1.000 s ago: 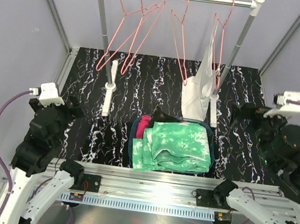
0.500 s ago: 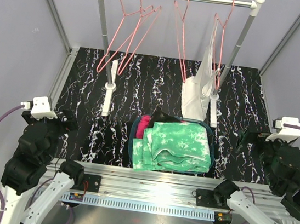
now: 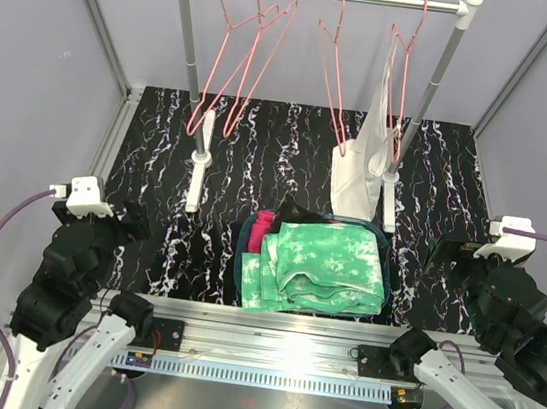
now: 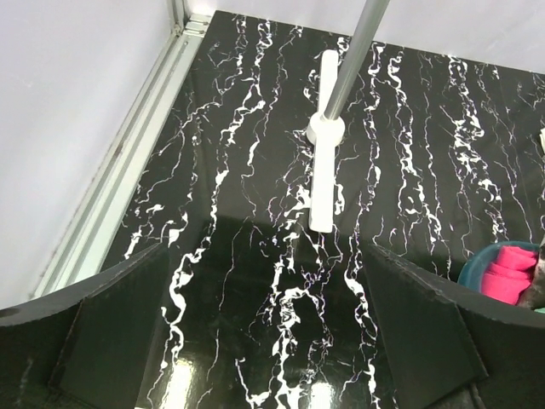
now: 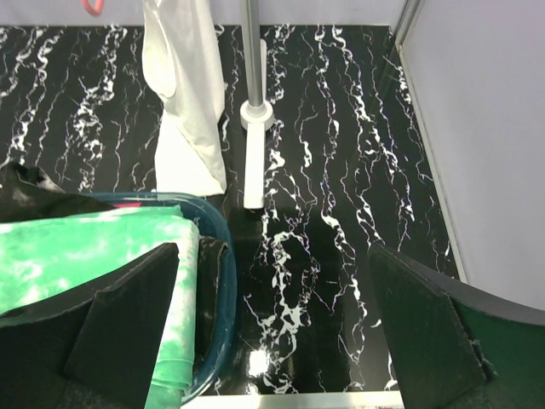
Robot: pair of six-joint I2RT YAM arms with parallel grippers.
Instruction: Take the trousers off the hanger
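The green-and-white tie-dye trousers (image 3: 326, 267) lie folded on top in a teal basket (image 3: 239, 271) at the table's front middle. The magenta pair (image 3: 260, 231) and the black pair (image 3: 297, 214) show at the basket's back left. Several pink hangers (image 3: 233, 68) hang bare on the rail. My left gripper (image 3: 135, 225) is open and empty, left of the basket. My right gripper (image 3: 445, 255) is open and empty, right of the basket. In the left wrist view my gripper (image 4: 268, 341) is over bare table. In the right wrist view my gripper (image 5: 272, 332) is beside the basket rim (image 5: 217, 281) and the tie-dye (image 5: 85, 256).
A white garment (image 3: 367, 146) hangs from the rightmost hanger, its hem on the table; it also shows in the right wrist view (image 5: 187, 102). The rack's white feet (image 3: 198, 169) (image 3: 390, 195) stand behind the basket. Metal frame rails edge the black marbled table (image 3: 290, 156).
Both arms have drawn back toward the near edge and lowered, away from the rack. The empty hangers have swung a little. The trousers in the basket have not moved.
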